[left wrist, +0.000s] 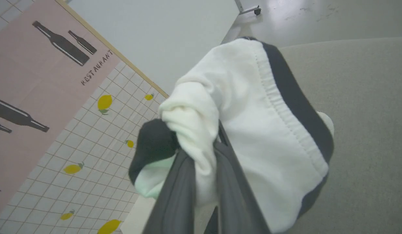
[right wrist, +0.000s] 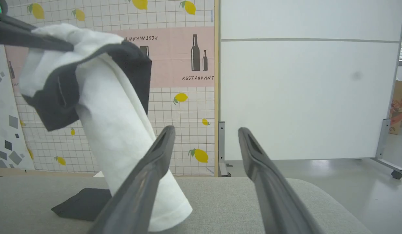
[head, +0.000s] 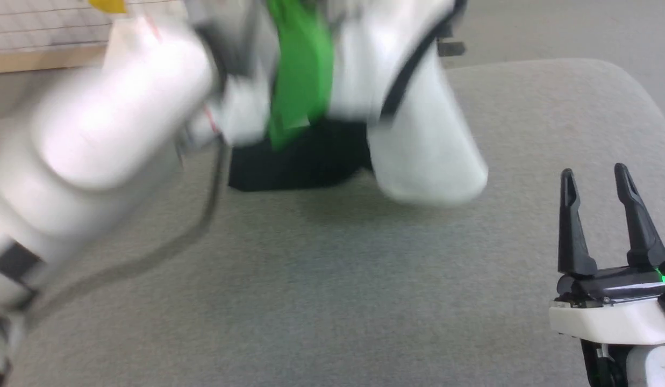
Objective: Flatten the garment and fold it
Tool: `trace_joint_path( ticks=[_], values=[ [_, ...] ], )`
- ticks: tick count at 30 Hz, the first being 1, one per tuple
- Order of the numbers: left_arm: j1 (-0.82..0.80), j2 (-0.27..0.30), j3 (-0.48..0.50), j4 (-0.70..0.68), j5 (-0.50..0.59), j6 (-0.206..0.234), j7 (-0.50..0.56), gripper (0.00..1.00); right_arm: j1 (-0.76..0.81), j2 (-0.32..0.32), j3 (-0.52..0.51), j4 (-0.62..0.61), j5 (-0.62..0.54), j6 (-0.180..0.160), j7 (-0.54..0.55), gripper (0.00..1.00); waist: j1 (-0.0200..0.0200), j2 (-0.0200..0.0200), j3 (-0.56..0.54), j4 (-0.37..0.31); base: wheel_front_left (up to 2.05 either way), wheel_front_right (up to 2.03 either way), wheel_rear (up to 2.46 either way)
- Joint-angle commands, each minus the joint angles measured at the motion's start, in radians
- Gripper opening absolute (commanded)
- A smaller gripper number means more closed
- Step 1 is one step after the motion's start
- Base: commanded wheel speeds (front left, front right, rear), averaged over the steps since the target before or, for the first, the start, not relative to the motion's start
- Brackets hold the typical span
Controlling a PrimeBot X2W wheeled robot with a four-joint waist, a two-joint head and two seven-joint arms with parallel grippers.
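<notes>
White cotton with black bands hangs from the left gripper (left wrist: 204, 143). The shirt (left wrist: 252, 113) is bunched between its two fingers, which pinch almost together on a thick white fold. A stitched hem runs down the white cloth, edged by a black strip, and a black lump sits beside the grip.

From the right wrist we see the shirt (right wrist: 116, 130) as a long white roll. It slants from the grip at upper left down towards the table (right wrist: 236, 195), its lower end hanging in the air. A black part lies flat on the grey cloth top just behind it.

In the head view the shirt (head: 423, 134) hangs at top centre, with the black part on the table (head: 332, 279) under it. Our left forearm (head: 95, 123), pale and blurred, crosses the upper left. A green shape (head: 302, 70) shows beside it (too blurred for us to tell what it is).

The right gripper (head: 594, 172) sits low at the right with its fingers spread wide and nothing between them, well apart from the shirt. From its own wrist, one finger crosses in front of the roll's lower end.

Behind the table stand a lemon panel (right wrist: 188, 107), a pink bottle poster (right wrist: 188, 58), a white partition (right wrist: 304, 97) and a box (right wrist: 397, 107) at the far right.
</notes>
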State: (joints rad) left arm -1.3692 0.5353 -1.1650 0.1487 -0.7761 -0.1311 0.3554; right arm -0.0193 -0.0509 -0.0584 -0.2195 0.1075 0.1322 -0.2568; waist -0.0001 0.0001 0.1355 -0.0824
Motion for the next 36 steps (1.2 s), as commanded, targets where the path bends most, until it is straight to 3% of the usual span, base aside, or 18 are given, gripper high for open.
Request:
trace_joint_path(
  ticks=[1, 8, 16, 20, 22, 25, 28, 36],
  values=[
    [0.07, 0.003, -0.023, 0.004, -0.006, 0.008, -0.015, 0.0, 0.006, 0.001, -0.003, -0.005, 0.005, -0.002, -0.005, 1.0, 0.0001, -0.0001, 0.012, -0.021, 0.0, 0.0, 0.0],
    [0.369, -0.029, -0.099, 0.058, -0.019, 0.013, -0.065, 0.0, -0.01, 0.001, -0.014, -0.006, -0.009, -0.002, -0.005, 1.0, 0.0001, -0.0001, 0.045, 0.012, 0.0, 0.0, 0.0],
    [0.687, -0.111, -0.115, 0.088, 0.09, 0.001, 0.048, 0.0, -0.034, 0.001, -0.001, 0.003, -0.019, -0.002, -0.005, 1.0, 0.0001, -0.0001, 0.064, 0.041, 0.0, 0.0, 0.0],
    [0.751, -0.111, -0.115, 0.071, 0.112, 0.001, 0.05, 0.0, -0.029, 0.001, 0.005, 0.009, -0.02, -0.002, -0.005, 1.0, 0.0001, -0.0001, 0.055, 0.053, 0.0, 0.0, 0.0],
    [0.731, -0.112, -0.114, 0.088, 0.109, 0.001, -0.028, 1.0, -0.017, 0.001, 0.001, 0.012, -0.02, -0.002, -0.005, 1.0, 0.0001, -0.0001, 0.038, 0.063, 0.0, 0.0, 0.0],
    [0.694, -0.114, -0.084, 0.106, 0.144, 0.008, -0.144, 1.0, 0.006, 0.001, -0.003, 0.018, -0.022, -0.002, -0.005, 1.0, 0.0001, -0.0001, 0.004, 0.076, 0.0, 0.0, 0.0],
    [0.683, -0.124, -0.017, 0.074, 0.167, 0.07, -0.282, 1.0, 0.032, 0.001, -0.011, 0.021, -0.026, -0.002, -0.005, 1.0, 0.0001, -0.0001, -0.029, 0.091, 0.0, 0.0, 0.0],
    [0.725, -0.102, 0.185, 0.005, 0.225, 0.341, -0.573, 1.0, 0.071, 0.001, -0.021, 0.026, -0.026, -0.002, -0.005, 1.0, 0.0001, -0.0001, -0.082, 0.132, 0.0, 0.0, 0.0]
  ],
)
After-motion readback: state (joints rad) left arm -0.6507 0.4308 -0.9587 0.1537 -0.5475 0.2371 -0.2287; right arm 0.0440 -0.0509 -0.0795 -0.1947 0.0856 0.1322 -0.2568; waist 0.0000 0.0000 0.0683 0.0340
